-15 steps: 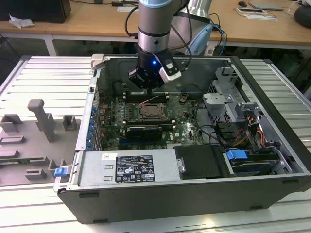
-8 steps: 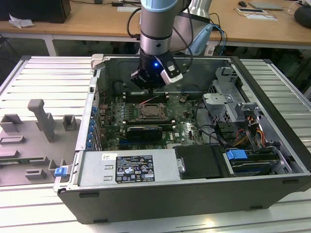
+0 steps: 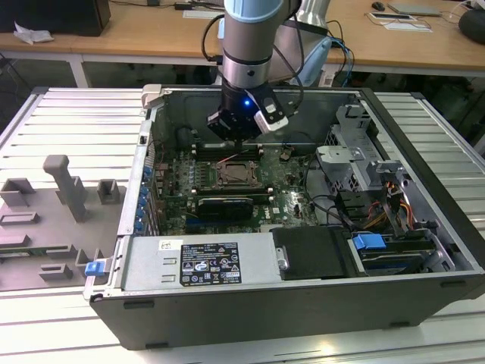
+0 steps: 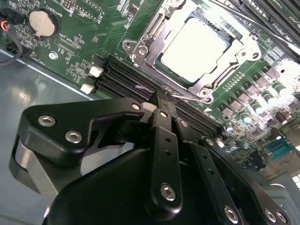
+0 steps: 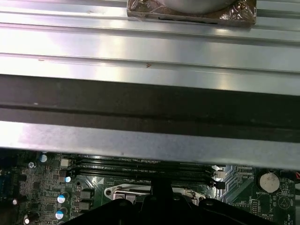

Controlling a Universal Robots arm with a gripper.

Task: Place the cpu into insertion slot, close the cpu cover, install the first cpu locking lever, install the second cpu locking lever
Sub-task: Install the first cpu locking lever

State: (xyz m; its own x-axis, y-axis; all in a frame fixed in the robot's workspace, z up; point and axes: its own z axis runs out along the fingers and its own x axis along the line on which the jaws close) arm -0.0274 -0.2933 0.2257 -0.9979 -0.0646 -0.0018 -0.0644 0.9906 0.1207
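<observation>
The black gripper (image 3: 239, 130) on the grey arm hangs inside the open dark-grey computer case (image 3: 227, 318), just above the green circuit board (image 3: 174, 182) and over the far edge of the square dark insertion slot with its silver metal rim (image 3: 236, 174). In the second wrist view the gripper (image 4: 161, 101) has its jaws brought together into a narrow tip that holds nothing, poised over the long narrow black memory slots (image 4: 124, 79) just beside the socket. The small square cpu with a pale silver-grey metal top (image 4: 196, 47) already lies in the insertion slot, and the thin silver metal cpu cover frame (image 4: 154, 28) lies flat around it, its window showing the chip. A round silver coin battery (image 4: 39, 22) sits on the board, well apart from the socket. The case rests on a ribbed metal counter (image 3: 68, 121).
</observation>
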